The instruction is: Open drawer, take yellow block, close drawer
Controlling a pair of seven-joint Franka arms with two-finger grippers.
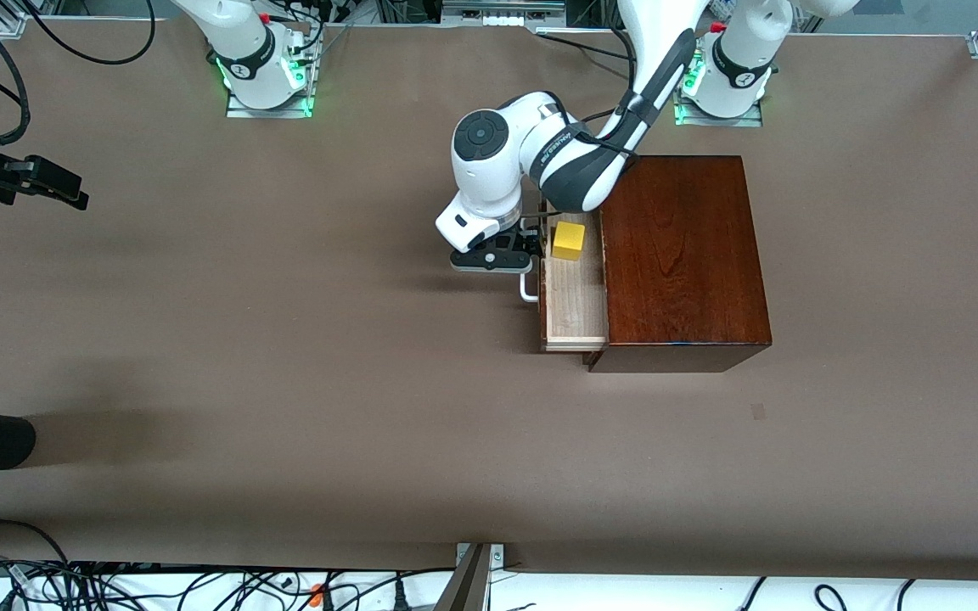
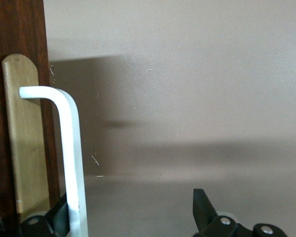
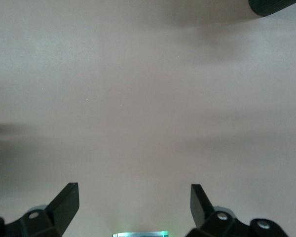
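The small bright yellow block [image 1: 568,240] sits in the partly open pale-wood drawer [image 1: 576,305] of the dark polished wooden box [image 1: 682,255], at the end nearer the robots' bases. The left gripper [image 1: 525,248], fingers spread wide, reaches straight down at the white U-shaped bar handle [image 2: 69,148]; one finger could snag the bar and jolt the drawer. The right gripper [image 3: 134,207] waits, also spread wide, over bare table at the right arm's end.

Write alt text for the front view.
The drawer of a dark wooden box stands pulled open with the yellow block inside. The left end effector is open at the white handle; the right end effector waits open over bare table.
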